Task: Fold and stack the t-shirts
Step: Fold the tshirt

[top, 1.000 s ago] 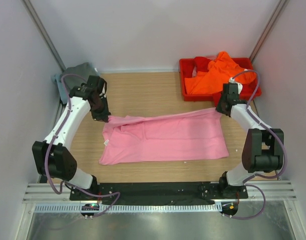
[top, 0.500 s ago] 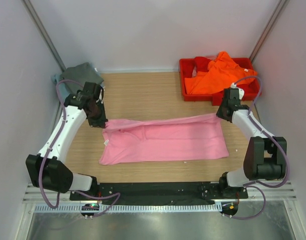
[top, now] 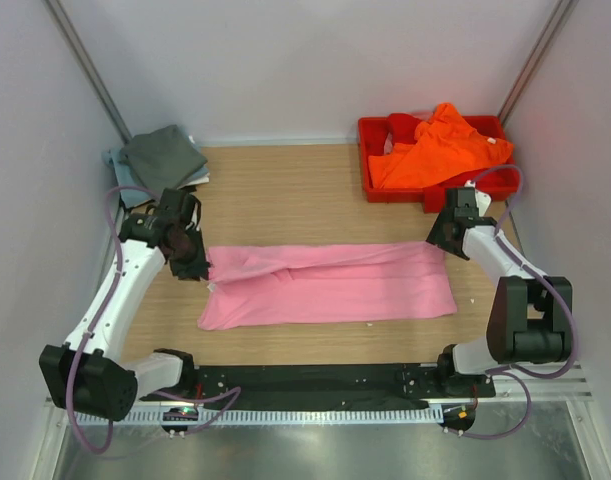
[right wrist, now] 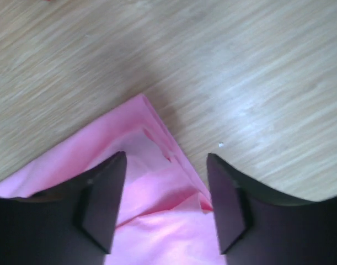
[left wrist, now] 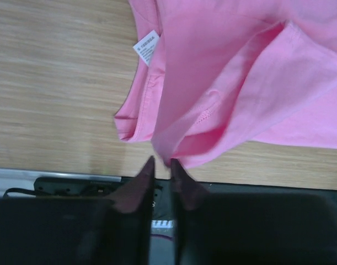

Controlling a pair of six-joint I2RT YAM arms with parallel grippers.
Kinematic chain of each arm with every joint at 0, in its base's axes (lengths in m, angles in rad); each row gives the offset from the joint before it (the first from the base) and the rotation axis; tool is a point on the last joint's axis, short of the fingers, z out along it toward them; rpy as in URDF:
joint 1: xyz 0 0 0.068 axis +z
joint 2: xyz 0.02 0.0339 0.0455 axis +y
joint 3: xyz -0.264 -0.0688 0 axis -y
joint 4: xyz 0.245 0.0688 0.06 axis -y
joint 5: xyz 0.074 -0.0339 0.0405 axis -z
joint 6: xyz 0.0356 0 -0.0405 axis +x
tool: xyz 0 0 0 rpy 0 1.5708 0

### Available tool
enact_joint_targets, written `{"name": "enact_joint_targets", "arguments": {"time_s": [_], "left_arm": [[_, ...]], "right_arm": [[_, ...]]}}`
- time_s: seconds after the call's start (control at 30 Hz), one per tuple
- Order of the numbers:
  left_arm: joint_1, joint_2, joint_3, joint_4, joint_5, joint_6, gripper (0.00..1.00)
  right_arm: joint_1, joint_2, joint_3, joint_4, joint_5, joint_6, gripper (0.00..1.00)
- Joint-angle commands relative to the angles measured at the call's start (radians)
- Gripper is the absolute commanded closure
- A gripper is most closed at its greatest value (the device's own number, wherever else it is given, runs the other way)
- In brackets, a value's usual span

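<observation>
The pink t-shirt (top: 330,285) lies across the middle of the table as a long band, its far edge folded over toward me. My left gripper (top: 192,262) is at the shirt's left end. In the left wrist view its tips (left wrist: 161,161) stand almost together, a fold of pink cloth (left wrist: 229,66) still caught between them. My right gripper (top: 441,238) hovers over the shirt's far right corner. In the right wrist view the right gripper (right wrist: 165,160) is open, and the pink corner (right wrist: 157,221) lies loose on the wood below it.
An orange t-shirt (top: 430,145) is heaped in the red tray (top: 395,195) at the back right. A dark grey t-shirt (top: 163,155) lies folded on a pale blue-grey one (top: 115,160) at the back left corner. A white label (left wrist: 146,46) shows at the pink collar.
Both grippers came toward the near edge and down, laying the pink shirt's far edge over itself. The right gripper opened and let go of its corner. The left jaws eased slightly.
</observation>
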Motion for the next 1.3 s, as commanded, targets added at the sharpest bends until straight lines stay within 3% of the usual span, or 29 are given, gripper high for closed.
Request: {"name": "enact_joint_targets", "arguments": {"time_s": [0.0, 0.03, 0.07, 0.27, 0.57, 0.73, 0.93, 1.03, 1.13, 1.23, 1.27], "left_arm": [[0.004, -0.071, -0.021, -0.034, 0.02, -0.021, 0.74], [0.002, -0.091, -0.02, -0.039, 0.02, -0.024, 0.64], [0.004, -0.096, -0.015, -0.049, 0.02, -0.027, 0.56], [0.002, -0.071, 0.045, -0.045, -0.01, -0.033, 0.45], [-0.009, 0.021, -0.102, 0.22, 0.055, -0.117, 0.51], [-0.048, 0.157, -0.159, 0.308, 0.033, -0.169, 0.58], [-0.125, 0.359, -0.19, 0.441, -0.014, -0.229, 0.68], [-0.125, 0.512, -0.138, 0.471, -0.046, -0.212, 0.7], [-0.11, 0.661, 0.026, 0.414, -0.08, -0.18, 0.75], [-0.101, 0.856, 0.26, 0.342, -0.072, -0.165, 0.79], [-0.101, 0.911, 0.404, 0.317, -0.079, -0.163, 0.79]], "right_arm": [[-0.018, -0.048, -0.015, -0.039, 0.09, 0.057, 0.29], [-0.027, -0.052, -0.023, -0.045, 0.104, 0.07, 0.14], [-0.03, -0.055, -0.026, -0.053, 0.113, 0.076, 0.09], [-0.038, -0.118, -0.001, -0.059, 0.095, 0.099, 0.05], [0.024, -0.212, -0.09, 0.16, -0.373, 0.081, 0.18], [0.203, -0.082, -0.079, 0.162, -0.364, 0.079, 0.23], [0.329, 0.127, -0.115, 0.181, -0.298, 0.12, 0.24], [0.357, 0.159, -0.135, 0.189, -0.305, 0.148, 0.25], [0.406, 0.136, -0.136, 0.153, -0.29, 0.162, 0.27], [0.465, 0.101, -0.144, 0.122, -0.29, 0.194, 0.27], [0.488, 0.095, -0.151, 0.119, -0.293, 0.211, 0.27]]}}
